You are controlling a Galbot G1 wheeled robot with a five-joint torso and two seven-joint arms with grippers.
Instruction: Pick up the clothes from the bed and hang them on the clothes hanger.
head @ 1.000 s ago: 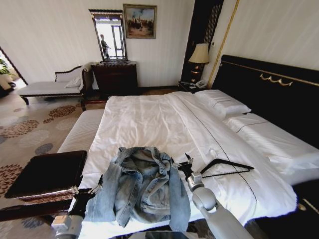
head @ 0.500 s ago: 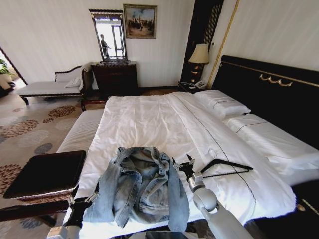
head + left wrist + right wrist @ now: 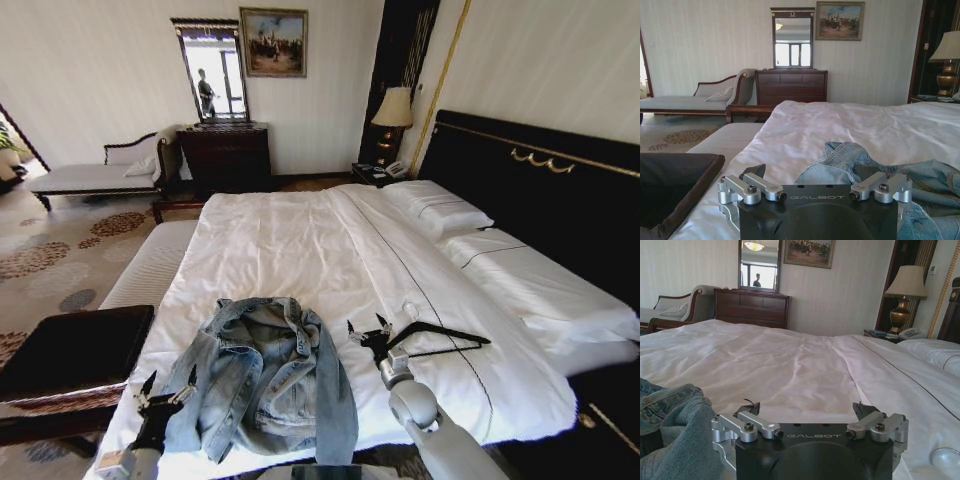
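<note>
Counted on bed (image 3: 300,240): 1 denim jacket (image 3: 265,375), 1 black hanger (image 3: 440,335), 2 pillows (image 3: 440,207). Counted 2 grippers: left (image 3: 165,385), right (image 3: 368,330). Noted beyond: 1 lamp (image 3: 393,110), 1 mirror (image 3: 212,72), 1 painting (image 3: 273,42), 1 dresser (image 3: 225,155), 1 chaise (image 3: 95,172).

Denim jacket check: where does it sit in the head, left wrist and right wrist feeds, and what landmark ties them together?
Head view: the denim jacket lies crumpled on the bed's near edge, between both grippers.
Left wrist view: bunched blue folds just past the left gripper.
Right wrist view: a sleeve fold at the picture's edge beside the right gripper.
Shared landmark: the dark dresser under the mirror.
</note>
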